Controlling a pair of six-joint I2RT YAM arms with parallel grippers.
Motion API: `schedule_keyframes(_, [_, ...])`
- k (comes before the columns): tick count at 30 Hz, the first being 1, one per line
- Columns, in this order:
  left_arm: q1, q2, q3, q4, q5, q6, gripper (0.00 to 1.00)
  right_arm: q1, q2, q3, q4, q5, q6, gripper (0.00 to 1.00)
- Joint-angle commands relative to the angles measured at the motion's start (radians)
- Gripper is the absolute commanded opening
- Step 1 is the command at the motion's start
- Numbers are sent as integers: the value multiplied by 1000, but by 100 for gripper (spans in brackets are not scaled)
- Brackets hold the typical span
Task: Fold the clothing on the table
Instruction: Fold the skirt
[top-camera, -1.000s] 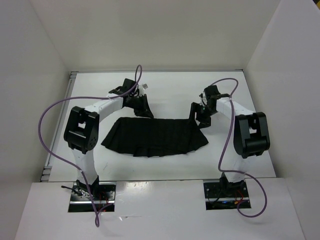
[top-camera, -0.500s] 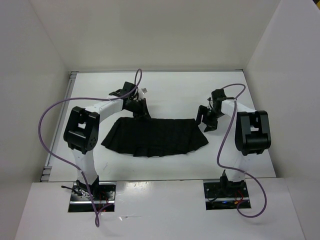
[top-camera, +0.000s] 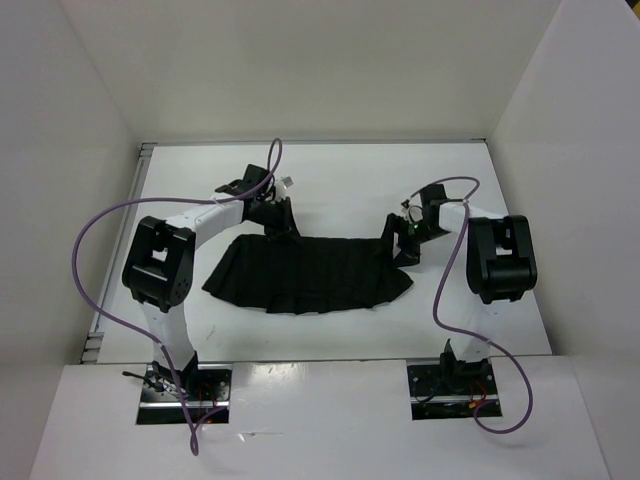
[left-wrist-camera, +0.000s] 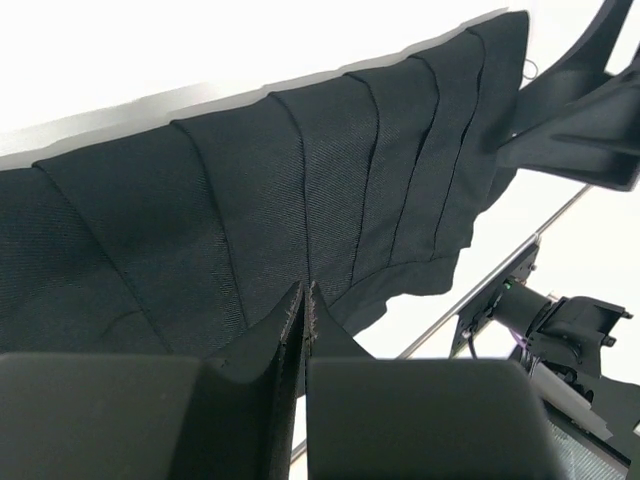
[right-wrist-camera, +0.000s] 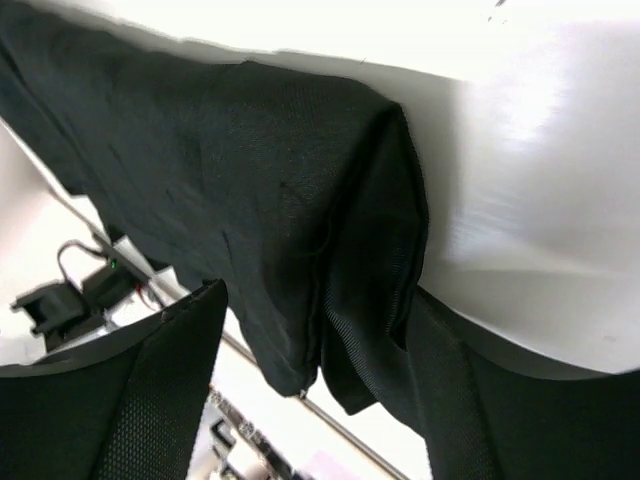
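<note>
White walls (top-camera: 300, 60) box in a glossy white bench (top-camera: 340, 180), and the soft black pleated garment (top-camera: 310, 272) lies spread flat across its middle, wider left to right than near to far. The left hand (top-camera: 279, 222) sits over the garment's far edge, well in from the far left corner, jaws together and empty above the cloth. The right hand (top-camera: 405, 245) is at the far right corner, jaws apart, straddling the cloth without gripping it.

To fold well, I judge the right hand should close on the full thickness of that corner (every layer, not just the top one) and the left on the far edge before either arm lifts. Both should then carry the far edge level toward the near edge.

Only the right wrist view shows the corner lying layered between the open jaws. Only the left wrist view shows pleats running across the loose cloth. The overhead view alone gives the garment's whole outline.
</note>
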Motion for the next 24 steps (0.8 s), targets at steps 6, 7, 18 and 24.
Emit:
schedule_keyframes(6, [-10,68,63,-6,9,23,7,81,25,-70,32,-18,6,40])
schedule_keyframes(7, [-19,91,77,-15,9,32,7,90,25,-70,32,3,6,22])
schedule_keyframes(18, [-41,272,238,-74,-55,43,7,90,2,12,-1,136,26,0])
schedule_keyframes(24, [-81,329,227,-78,-97,40,7,81,-44,95,-63,136,17,0])
